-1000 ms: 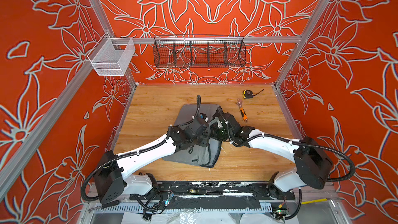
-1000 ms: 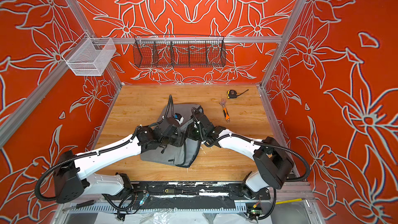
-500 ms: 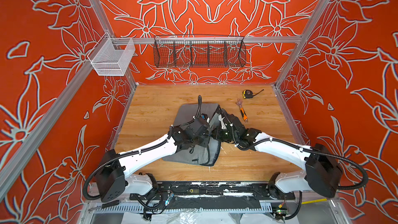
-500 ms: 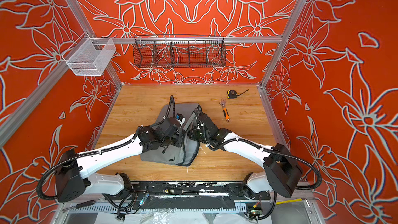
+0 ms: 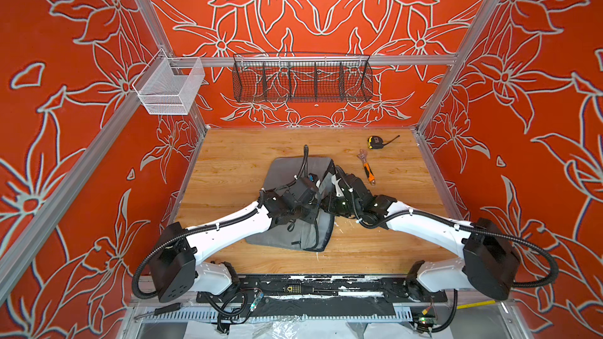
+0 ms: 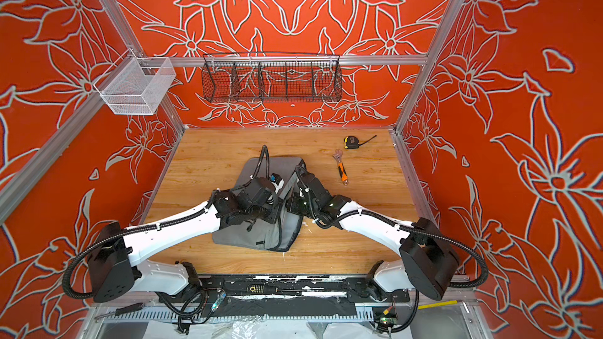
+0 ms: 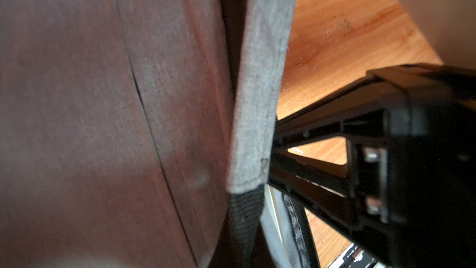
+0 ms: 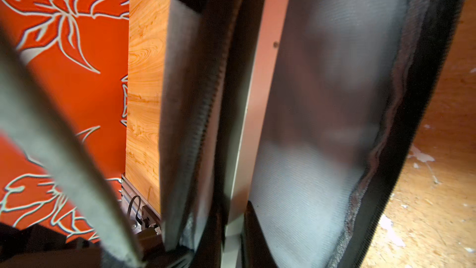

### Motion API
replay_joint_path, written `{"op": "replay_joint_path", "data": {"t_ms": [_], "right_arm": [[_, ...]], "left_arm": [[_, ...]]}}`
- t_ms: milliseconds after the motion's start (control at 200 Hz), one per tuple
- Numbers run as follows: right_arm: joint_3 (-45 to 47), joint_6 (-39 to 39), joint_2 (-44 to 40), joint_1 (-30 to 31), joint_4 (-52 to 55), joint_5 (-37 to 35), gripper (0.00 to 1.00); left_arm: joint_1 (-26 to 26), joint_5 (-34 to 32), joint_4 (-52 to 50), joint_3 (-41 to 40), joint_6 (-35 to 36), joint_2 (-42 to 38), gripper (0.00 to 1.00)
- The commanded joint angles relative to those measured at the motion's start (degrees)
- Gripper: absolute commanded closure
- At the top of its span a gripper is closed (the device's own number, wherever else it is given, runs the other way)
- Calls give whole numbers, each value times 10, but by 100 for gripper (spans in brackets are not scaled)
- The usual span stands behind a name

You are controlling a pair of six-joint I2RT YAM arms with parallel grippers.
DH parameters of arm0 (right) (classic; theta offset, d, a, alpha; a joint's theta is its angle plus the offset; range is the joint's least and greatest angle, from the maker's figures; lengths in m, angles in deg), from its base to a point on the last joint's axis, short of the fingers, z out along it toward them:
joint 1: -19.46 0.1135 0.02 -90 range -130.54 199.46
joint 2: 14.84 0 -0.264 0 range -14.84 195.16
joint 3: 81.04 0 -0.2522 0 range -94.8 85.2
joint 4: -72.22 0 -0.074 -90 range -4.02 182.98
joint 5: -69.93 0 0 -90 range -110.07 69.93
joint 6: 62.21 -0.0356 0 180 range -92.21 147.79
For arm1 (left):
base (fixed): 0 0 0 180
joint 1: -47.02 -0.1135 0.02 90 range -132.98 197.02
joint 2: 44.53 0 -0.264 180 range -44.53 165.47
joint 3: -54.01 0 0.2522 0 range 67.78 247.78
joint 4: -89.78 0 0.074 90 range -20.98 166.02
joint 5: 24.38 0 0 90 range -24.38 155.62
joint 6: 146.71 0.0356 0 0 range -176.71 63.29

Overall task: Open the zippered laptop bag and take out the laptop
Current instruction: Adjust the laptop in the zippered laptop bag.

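One wooden table (image 5: 228, 164) carries all items. At its centre lies the zippered laptop bag (image 5: 287, 171), open along its right side, with the upper panel lifted off the lower. Inside it sits the laptop (image 8: 260, 73), of which only a thin pale edge shows between the panels in the right wrist view. Over the raised edge, the left hand (image 5: 315, 207) is pressed together; it pinches the bag's strap handle. From the opposite side, the right hand (image 7: 273, 161) pinches the laptop's pale edge beside the grey strap handle (image 7: 262, 73). Toward the far right corner, apart from the bag, lie an orange-handled wrench (image 5: 367, 169) and a yellow tape measure (image 5: 375, 142).
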Motion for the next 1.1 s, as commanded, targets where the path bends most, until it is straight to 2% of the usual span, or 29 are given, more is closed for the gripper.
{"op": "replay_joint_path", "data": {"t_ms": [0,160,320,615,786,931,1096], "right_arm": [[-19,69,11,3,25,-21,100],[-39,65,47,3,16,4,100],[-68,67,90,2,2,24,100],[-183,105,169,-4,37,57,100],[-218,116,190,-12,52,77,100],[-219,123,195,-12,74,98,100],[-204,146,175,-12,109,101,100]], "left_arm": [[-12,4,-64,2,27,20,100],[-34,21,-82,17,57,34,100],[-56,34,-153,78,140,69,100],[-67,-57,-246,161,296,101,100],[-69,-69,-244,153,316,79,100],[-69,-24,-270,132,341,59,100],[-69,-32,-295,119,349,35,100]]}}
